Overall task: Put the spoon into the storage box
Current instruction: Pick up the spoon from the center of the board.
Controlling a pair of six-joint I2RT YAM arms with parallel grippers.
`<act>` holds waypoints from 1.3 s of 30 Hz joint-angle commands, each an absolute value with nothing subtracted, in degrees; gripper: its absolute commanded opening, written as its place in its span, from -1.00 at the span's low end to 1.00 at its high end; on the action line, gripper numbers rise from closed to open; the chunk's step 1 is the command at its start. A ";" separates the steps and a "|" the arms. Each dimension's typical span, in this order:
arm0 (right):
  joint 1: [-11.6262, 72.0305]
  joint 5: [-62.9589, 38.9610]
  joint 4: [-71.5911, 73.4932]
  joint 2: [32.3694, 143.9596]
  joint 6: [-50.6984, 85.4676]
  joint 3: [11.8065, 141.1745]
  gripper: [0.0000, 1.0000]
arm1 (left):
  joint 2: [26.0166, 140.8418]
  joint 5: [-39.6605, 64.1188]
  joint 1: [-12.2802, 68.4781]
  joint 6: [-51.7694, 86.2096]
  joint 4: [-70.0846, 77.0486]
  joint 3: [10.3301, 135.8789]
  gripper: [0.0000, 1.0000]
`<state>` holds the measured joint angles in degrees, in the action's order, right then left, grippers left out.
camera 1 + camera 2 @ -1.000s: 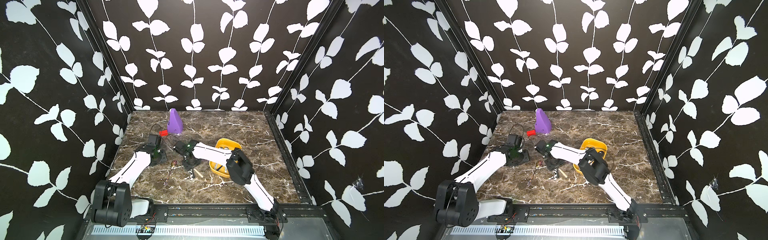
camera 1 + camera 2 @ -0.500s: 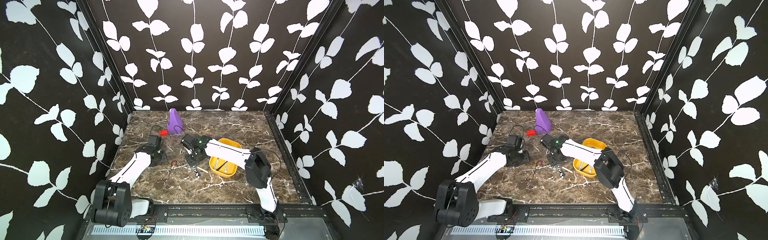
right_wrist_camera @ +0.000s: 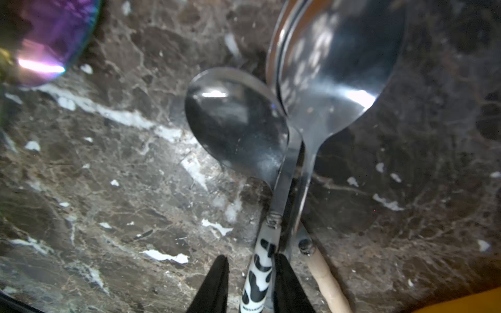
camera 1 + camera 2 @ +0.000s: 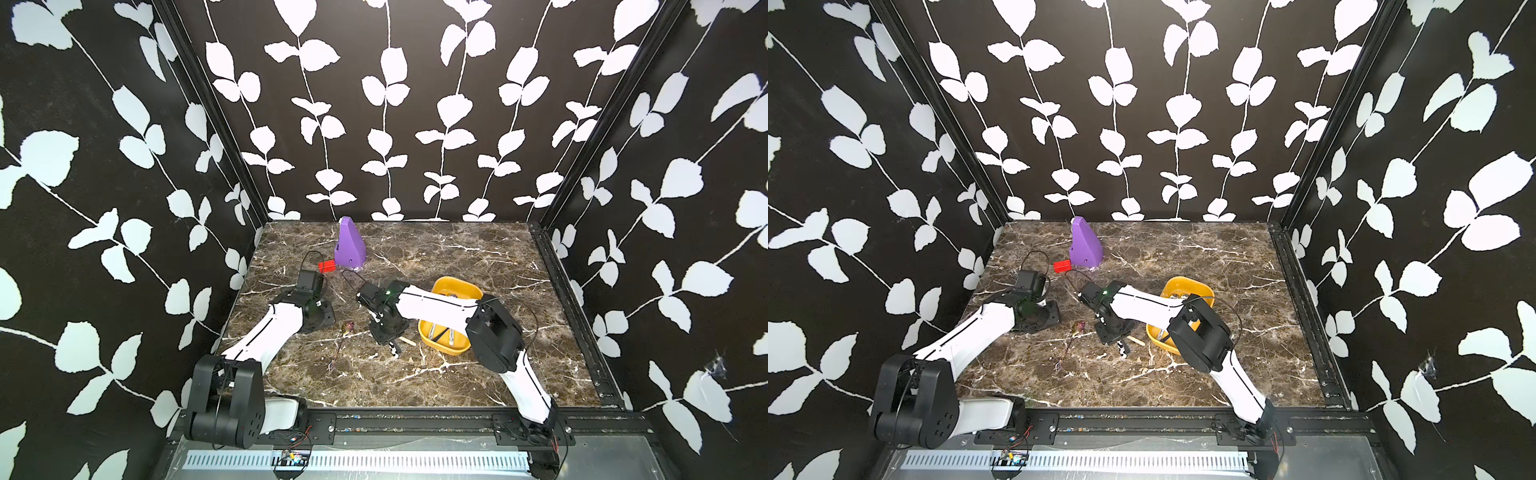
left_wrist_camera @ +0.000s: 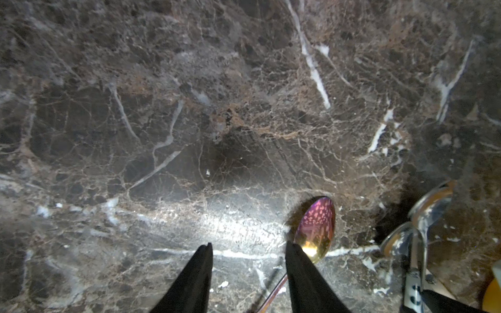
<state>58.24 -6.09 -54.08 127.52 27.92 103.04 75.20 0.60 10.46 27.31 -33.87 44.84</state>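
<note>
Three spoons lie crossed on the marble: a cow-patterned-handle spoon (image 3: pixel 260 271), a wooden-handled spoon and a larger plain metal one. My right gripper (image 3: pixel 251 257) points down over them and straddles the cow-patterned handle. One finger touches it and a narrow gap shows at the other. In both top views this handle (image 4: pixel 395 351) sticks out below the gripper (image 4: pixel 388 337), just left of the yellow storage box (image 4: pixel 457 281). An iridescent spoon (image 5: pixel 315 227) lies by my open left gripper (image 5: pixel 249 244), its bowl beside one finger.
The storage box (image 4: pixel 1183 282) holds several utensils, partly hidden by my right forearm. A purple wedge (image 4: pixel 349 245) and a small red block (image 4: pixel 327 266) stand at the back left. Black frame rails border the table.
The right jaws have narrowed around the cow-patterned handle. The right elbow swung to the right and back a little. The left arm has stayed put.
</note>
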 commanded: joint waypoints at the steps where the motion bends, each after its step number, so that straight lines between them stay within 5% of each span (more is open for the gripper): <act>1: 58.54 -4.98 -58.51 130.67 28.12 106.03 -0.42 | 75.07 0.98 10.28 26.89 -33.19 44.98 -0.02; 9: 58.62 1.02 -61.03 133.40 28.83 107.05 -0.44 | 74.97 0.46 10.28 26.69 -33.57 44.97 -0.02; 15: 58.62 1.11 -59.44 132.15 28.26 107.06 -0.67 | 74.92 0.50 10.28 26.64 -33.81 45.44 -0.02; 28: 57.15 -1.99 -56.31 119.61 30.32 103.70 -0.83 | 71.77 -1.04 10.28 26.54 -34.69 45.29 -0.02; 39: 48.07 -3.45 -54.13 104.82 35.74 91.26 -0.87 | 69.73 -1.12 10.28 24.85 -35.59 45.45 -0.01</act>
